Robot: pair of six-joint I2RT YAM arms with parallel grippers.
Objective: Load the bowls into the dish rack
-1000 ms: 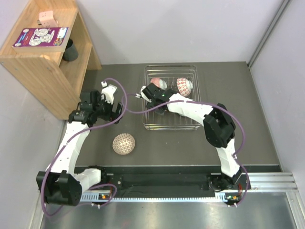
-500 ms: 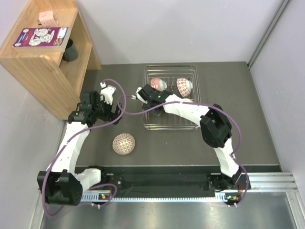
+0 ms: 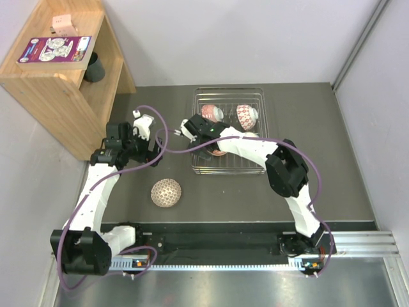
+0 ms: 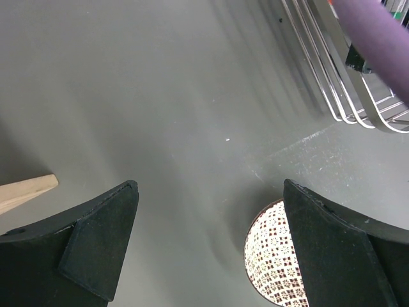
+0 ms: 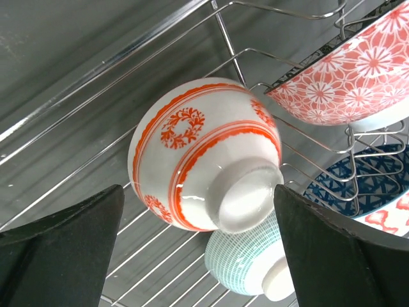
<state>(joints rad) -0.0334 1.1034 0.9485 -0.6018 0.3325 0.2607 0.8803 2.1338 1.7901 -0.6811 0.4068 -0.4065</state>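
Nearest the arm bases: the mesh bowl (image 3: 166, 192) sits alone on the table (image 3: 211, 198), well apart from the rack. It appears to be mouth-up, with its patterned inside facing up.
Mesh bowl, handling: it looks like glazed ceramic, so probably stiff, slick and chippable, and light enough for one arm. The rounded wall would likely slide out of a pinch. The open rim on top seems the safer hold.
Left gripper (image 4: 209, 185): it hovers above bare table with its jaws spread wide and nothing between them. The mesh bowl shows just beside its right finger in the wrist view.
Right gripper (image 5: 198, 192): it is at the left end of the dish rack (image 3: 230, 171), jaws fully apart and gripping nothing. A gap shows only on the left side of the bowl below it.
Red-banded bowl (image 5: 204, 153): white with orange rings and wreaths, it rests tilted on its side in the rack wires, foot towards the camera.
Deeper in the rack: a mint bowl (image 5: 246, 268) lies just beneath it. A blue mosaic bowl (image 5: 354, 182) and a red floral bowl (image 5: 345, 77) stand on edge among the tines to the right.
Task state: by my judgement, only the mesh bowl is left to load.
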